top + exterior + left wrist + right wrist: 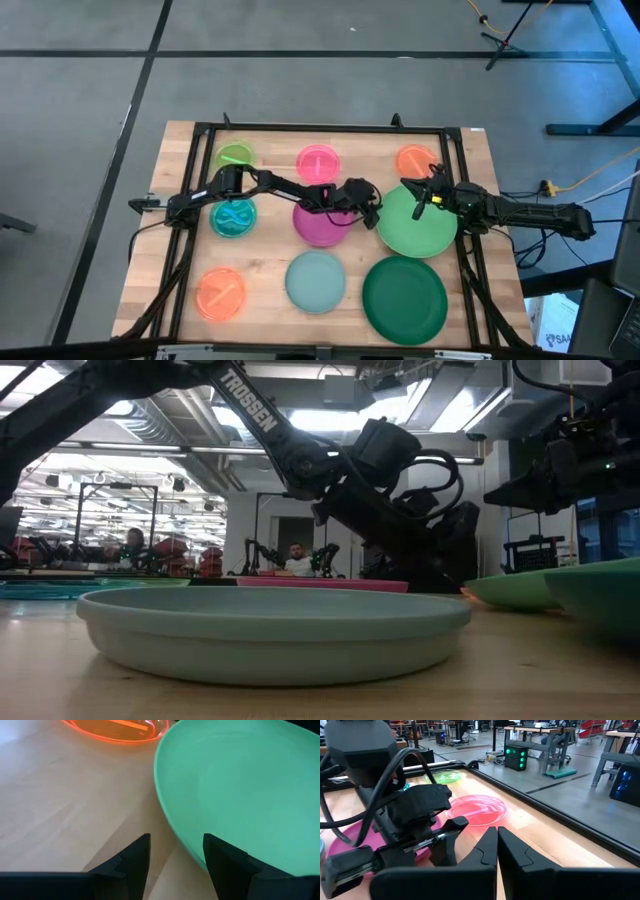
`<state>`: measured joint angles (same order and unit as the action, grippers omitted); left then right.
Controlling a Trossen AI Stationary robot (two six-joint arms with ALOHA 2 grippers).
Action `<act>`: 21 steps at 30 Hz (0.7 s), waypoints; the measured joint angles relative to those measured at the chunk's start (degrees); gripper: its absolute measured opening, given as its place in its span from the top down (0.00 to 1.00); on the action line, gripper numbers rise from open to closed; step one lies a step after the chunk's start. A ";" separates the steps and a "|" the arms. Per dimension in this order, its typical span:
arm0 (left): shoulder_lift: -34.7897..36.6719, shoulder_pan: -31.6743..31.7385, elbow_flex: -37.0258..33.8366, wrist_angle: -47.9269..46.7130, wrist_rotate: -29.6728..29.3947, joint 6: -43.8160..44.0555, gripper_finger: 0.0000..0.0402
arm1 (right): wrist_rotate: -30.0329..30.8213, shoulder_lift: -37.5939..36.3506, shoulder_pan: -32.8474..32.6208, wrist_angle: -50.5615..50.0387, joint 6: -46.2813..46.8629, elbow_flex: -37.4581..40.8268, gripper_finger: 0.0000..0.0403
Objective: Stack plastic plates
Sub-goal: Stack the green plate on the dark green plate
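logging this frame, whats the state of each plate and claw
left claw: open, at light green plate's rim
right claw: shut, empty, above light green plate
light green plate: flat, unstacked
magenta plate: flat, partly under left arm
dark green plate: flat, alone
grey-teal plate: flat, alone
small plates: all flat, unstacked

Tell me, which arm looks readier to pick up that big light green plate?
Probably the left. Its gripper is open right at the light green plate's rim, jaws either side of the edge. The right gripper is shut and held over the plate's far side.
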<state>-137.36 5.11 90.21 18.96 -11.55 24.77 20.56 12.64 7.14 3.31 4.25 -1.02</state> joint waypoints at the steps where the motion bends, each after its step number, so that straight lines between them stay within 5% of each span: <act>1: 0.00 0.03 0.00 -0.01 -0.03 -0.01 0.56 | 0.00 0.00 0.02 0.00 0.00 0.00 0.99; 21: 2.20 0.61 -0.04 -5.46 2.00 -6.05 0.76 | -0.13 0.00 0.02 -0.61 2.14 0.00 0.99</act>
<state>-135.16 5.72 90.17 13.50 -9.55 18.72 20.43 12.64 7.16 2.70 6.39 -1.02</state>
